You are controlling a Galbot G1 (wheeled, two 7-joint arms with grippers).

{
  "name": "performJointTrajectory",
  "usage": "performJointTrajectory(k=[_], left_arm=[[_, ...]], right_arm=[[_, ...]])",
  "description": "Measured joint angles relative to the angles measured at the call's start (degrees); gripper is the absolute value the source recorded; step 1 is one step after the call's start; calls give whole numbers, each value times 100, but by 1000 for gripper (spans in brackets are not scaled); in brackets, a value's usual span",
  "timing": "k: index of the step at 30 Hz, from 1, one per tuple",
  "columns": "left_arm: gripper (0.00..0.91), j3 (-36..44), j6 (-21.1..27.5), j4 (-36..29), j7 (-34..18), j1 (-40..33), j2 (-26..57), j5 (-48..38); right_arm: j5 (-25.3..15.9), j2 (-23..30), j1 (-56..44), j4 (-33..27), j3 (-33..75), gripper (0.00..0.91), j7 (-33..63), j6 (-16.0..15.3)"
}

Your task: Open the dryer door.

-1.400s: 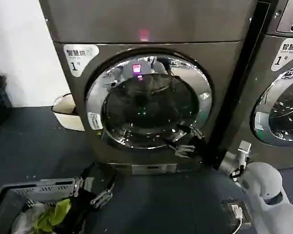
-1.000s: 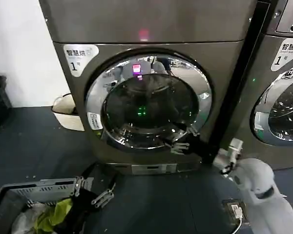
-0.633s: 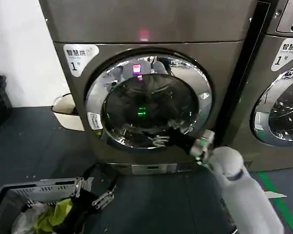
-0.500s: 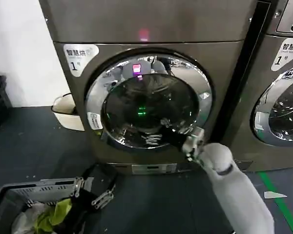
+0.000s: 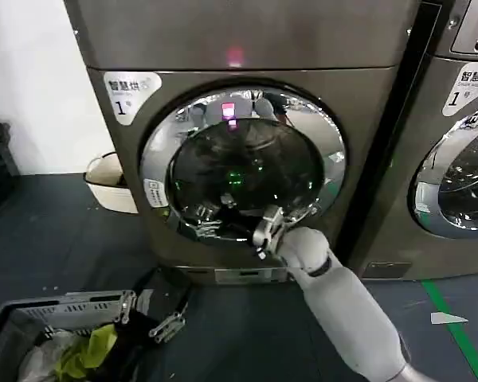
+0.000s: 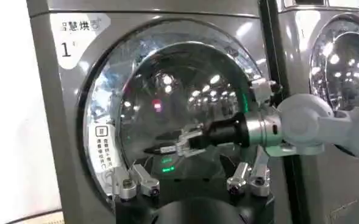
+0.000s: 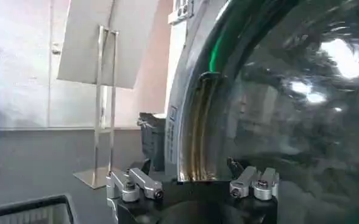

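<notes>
White right arm stretched across dryer door, right claw apart at glass, left claw apart.

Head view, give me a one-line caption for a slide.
Right gripper reaches across the lower glass of the closed dryer door; left gripper waits low by the laundry basket.

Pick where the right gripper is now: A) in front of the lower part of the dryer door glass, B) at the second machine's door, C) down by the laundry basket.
A: the right gripper reaches across the lower glass of the dryer door, fingers open.
</notes>
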Motion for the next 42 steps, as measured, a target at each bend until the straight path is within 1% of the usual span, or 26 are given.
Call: performJointTrajectory(k=[13, 21, 34, 37, 39, 42], left_arm=[[907, -24, 1, -39, -2, 23, 5, -1], [907, -48, 3, -26, -10, 5, 16, -4], [907, -37, -1, -12, -12, -2, 6, 2], [907, -44, -1, -14, -12, -9, 8, 1], [907, -45, 2, -21, -11, -9, 6, 2], [907, -73, 54, -25, 12, -35, 9, 25]], right_arm=[[-22, 328, 460, -569, -255, 907, 32, 26], [-116, 581, 688, -1084, -374, 907, 17, 124], [-112, 774, 875, -1444, -474, 907, -34, 115], [-24, 772, 912, -1440, -426, 907, -200, 21], [184, 740, 918, -1391, -367, 907, -312, -95], [353, 681, 920, -1322, -292, 907, -557, -177]])
